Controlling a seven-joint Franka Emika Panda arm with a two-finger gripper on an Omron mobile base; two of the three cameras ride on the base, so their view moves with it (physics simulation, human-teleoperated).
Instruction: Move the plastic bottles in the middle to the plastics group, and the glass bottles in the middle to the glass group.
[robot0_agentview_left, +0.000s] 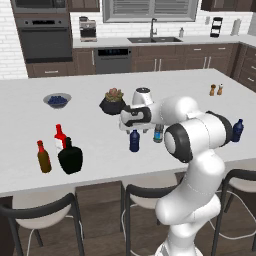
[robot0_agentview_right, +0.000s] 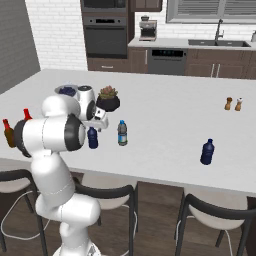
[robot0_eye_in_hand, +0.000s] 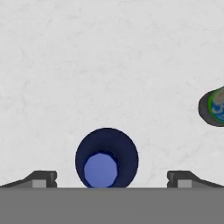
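My gripper (robot0_eye_in_hand: 112, 179) is open and points straight down over the middle navy plastic bottle (robot0_eye_in_hand: 106, 158), with one fingertip on each side of it and neither touching. That bottle (robot0_agentview_left: 134, 141) stands under the hand (robot0_agentview_left: 132, 127) near the counter's front. The clear bottle with the blue cap (robot0_agentview_left: 158, 134) (robot0_eye_in_hand: 214, 106) is just to its right. Far right stands the plastics group's navy bottle (robot0_agentview_left: 238, 130) (robot0_agentview_right: 207, 152). At the left, the squat black glass bottle (robot0_agentview_left: 70, 156) sits beside the red bottle (robot0_agentview_left: 60, 137) and the brown bottle (robot0_agentview_left: 43, 157).
A dark pot with a plant (robot0_agentview_left: 113, 102) stands just behind the hand. A bowl of blueberries (robot0_agentview_left: 57, 100) lies at the back left, and two small shakers (robot0_agentview_left: 216, 90) at the back right. Stools (robot0_agentview_left: 145, 192) line the counter's front edge.
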